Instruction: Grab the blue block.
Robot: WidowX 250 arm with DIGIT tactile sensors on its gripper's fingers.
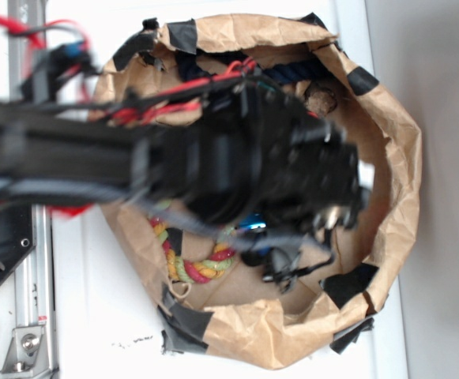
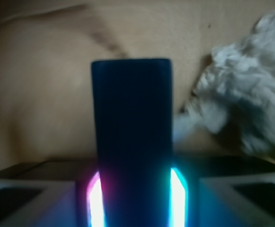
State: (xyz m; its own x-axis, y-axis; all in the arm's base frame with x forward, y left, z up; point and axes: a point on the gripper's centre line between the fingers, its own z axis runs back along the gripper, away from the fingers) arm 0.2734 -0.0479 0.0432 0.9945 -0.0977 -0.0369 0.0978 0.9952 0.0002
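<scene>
We see the robot arm [image 1: 95, 150] reaching in from the left of the exterior view, over a crumpled brown paper bag [image 1: 395, 174] w/ black tape patches [image 1: 348, 284] on its rolled rim. The bag lies on a white worktop [image 1: 95, 300]. The tool [image 1: 292, 245] hangs low inside the bag, mostly hidden by the arm's dark body and blurred.

In the wrist view the blue block [image 2: 131, 137] stands upright between the two pads; one pad [image 2: 95, 201] glows pink-white at the block's left face, the other glows cyan-white at its right face. Both lit edges touch the block's sides, so the tool is clenched on the block. The block looks dark navy here, in shadow. In the exterior view only a small bright blue bit shows, just under the arm near the bag's middle.

Behind the block is the tan bag floor [image 2: 42, 94]. A frayed whitish tuft [image 2: 241, 99] sits at right, near the block but apart from it.

Exterior view also shows a multicoloured rope [image 1: 197, 264] (red, yellow, green) curled on the bag floor, just left of the tool. A dark navy rope [image 1: 300, 71] runs along the bag's upper wall, well apart from the block. Red wires [image 1: 174, 91] run along the arm.
</scene>
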